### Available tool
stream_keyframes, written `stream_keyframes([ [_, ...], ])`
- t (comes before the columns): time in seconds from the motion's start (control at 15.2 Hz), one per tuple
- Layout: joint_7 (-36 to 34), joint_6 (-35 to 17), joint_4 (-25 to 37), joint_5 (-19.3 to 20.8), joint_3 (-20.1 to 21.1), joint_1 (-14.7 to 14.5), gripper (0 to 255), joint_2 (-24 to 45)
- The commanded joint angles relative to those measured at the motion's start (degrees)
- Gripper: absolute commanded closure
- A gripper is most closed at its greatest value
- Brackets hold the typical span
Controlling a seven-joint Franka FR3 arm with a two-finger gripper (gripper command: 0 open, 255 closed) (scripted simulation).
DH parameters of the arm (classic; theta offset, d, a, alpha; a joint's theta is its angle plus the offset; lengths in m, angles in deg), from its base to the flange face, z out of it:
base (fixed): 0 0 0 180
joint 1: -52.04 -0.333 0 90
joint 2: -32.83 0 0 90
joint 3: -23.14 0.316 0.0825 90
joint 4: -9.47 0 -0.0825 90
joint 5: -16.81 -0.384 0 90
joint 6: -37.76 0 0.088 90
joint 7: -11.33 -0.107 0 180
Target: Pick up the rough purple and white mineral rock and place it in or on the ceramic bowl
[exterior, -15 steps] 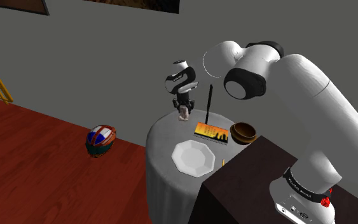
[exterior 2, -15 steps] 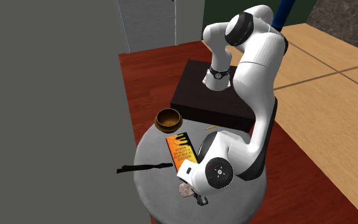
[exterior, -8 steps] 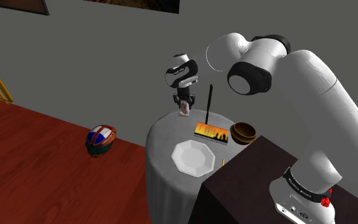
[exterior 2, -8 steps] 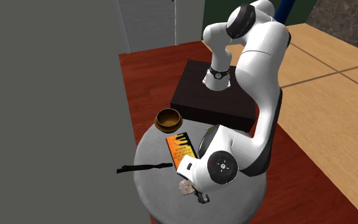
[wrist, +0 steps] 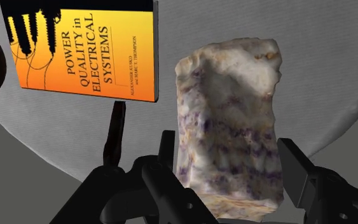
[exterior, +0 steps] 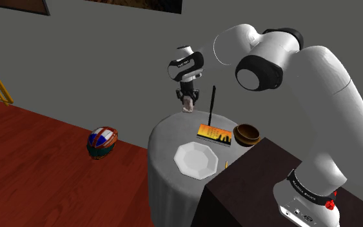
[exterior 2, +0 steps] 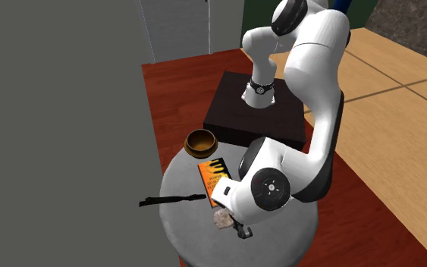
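My black gripper [exterior: 187, 102] is shut on the rough purple-and-white rock [exterior: 187, 106] and holds it in the air above the far side of the round grey table [exterior: 164, 138]. In the wrist view the rock [wrist: 228, 121] stands upright between the two fingers [wrist: 298, 168] of the gripper [wrist: 231, 167], which clasp its lower part. The brown bowl [exterior: 246, 134] rests on the table near the stand, toward the shoulder view's right. In the second exterior view the rock [exterior 2: 222, 219] hangs under the hand and the bowl [exterior 2: 202, 141] lies beyond the book.
An orange book [exterior: 215, 134] lies between rock and bowl, with a thin black stick [exterior: 211, 106] beside it. A white plate [exterior: 196, 158] occupies the table's near side. A striped helmet [exterior: 102, 141] lies on the wooden floor. The dark stand [exterior 2: 253, 117] borders the table.
The gripper has risen with the rock, lifting it higher above the table. Everything on the table stays put.
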Motion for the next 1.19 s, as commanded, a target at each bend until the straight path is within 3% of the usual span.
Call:
stream_keyframes([
  [0.0, 0.0, 0.83, 0.11, 0.32, -0.32, -0.13, 255, -0.75],
  [0.26, -0.08, 2.31, 0.28, 0.89, -0.87, -0.45, 255, -2.11],
  [0.66, 3.66, -6.41, -19.2, 3.45, -4.73, -4.45, 255, -12.83],
  [1.12, 6.59, -14.42, -36.82, 8.3, -10.47, -7.76, 255, -23.73],
])
